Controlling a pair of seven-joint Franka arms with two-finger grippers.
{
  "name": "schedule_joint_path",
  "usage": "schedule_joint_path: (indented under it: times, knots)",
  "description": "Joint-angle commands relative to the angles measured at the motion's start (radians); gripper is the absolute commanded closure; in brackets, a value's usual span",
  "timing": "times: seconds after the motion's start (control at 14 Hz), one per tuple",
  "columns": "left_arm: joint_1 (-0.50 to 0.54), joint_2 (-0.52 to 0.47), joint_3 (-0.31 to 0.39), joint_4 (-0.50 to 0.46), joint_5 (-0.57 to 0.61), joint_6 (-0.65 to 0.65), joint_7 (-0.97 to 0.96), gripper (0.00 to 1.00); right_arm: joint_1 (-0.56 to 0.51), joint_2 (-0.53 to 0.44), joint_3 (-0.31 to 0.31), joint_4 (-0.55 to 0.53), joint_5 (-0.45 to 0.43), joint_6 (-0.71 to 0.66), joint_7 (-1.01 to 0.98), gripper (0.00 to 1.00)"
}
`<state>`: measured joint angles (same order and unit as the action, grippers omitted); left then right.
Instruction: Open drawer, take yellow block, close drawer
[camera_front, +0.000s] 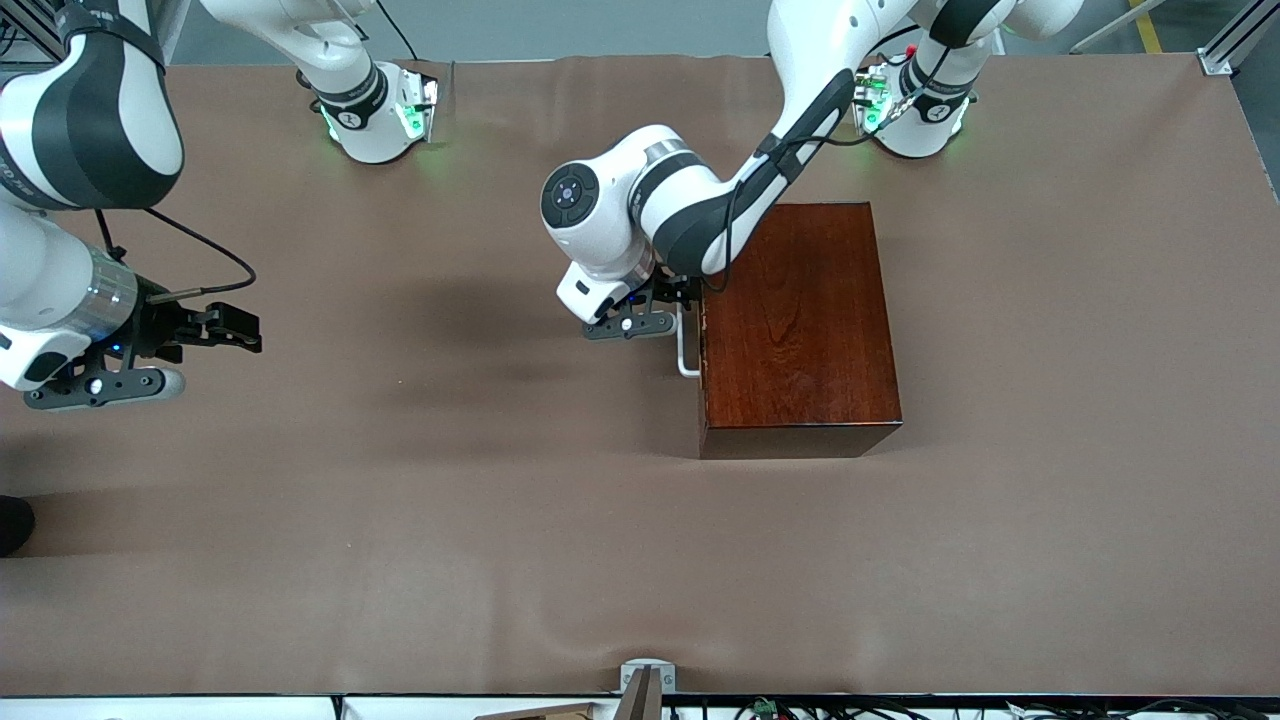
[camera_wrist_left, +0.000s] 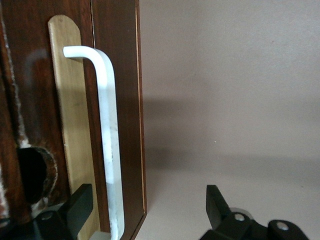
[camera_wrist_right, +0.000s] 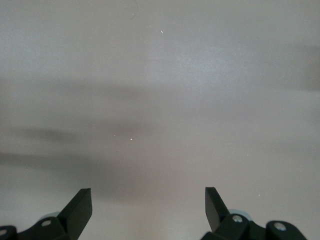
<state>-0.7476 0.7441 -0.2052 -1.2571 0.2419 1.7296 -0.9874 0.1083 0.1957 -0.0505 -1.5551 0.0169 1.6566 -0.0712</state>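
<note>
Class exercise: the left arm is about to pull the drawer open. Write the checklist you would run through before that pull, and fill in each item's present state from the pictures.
1. Left gripper open around the white handle, one jaw on each side of the bar: ok.
2. Jaws clamped on the handle: not ok, they stand apart.
3. Drawer shut in the wooden box: ok, its front sits flush.
4. Table bare on the handle side, where the drawer will slide: ok.
5. Right gripper open and waiting over the table at the right arm's end, away from the box: ok.
6. Yellow block in the drawer: cannot tell, nothing inside shows.
</note>
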Motion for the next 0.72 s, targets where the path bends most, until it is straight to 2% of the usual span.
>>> schedule_joint_path:
  times: [0.0,0.36,0.64]
  knots:
    - [-0.009,0.021,0.0,0.016,0.031,0.002,-0.039,0.0,0.013,0.013,-0.006,0.026,0.008,-0.009,-0.002,0.0]
    - [-0.01,0.047,-0.002,0.016,0.068,0.008,-0.066,0.0,-0.001,0.013,-0.006,0.024,0.041,-0.011,-0.004,0.0]
    - [-0.035,0.047,-0.005,0.021,0.066,0.096,-0.091,0.0,-0.007,0.013,-0.009,0.021,0.043,-0.012,-0.005,0.0]
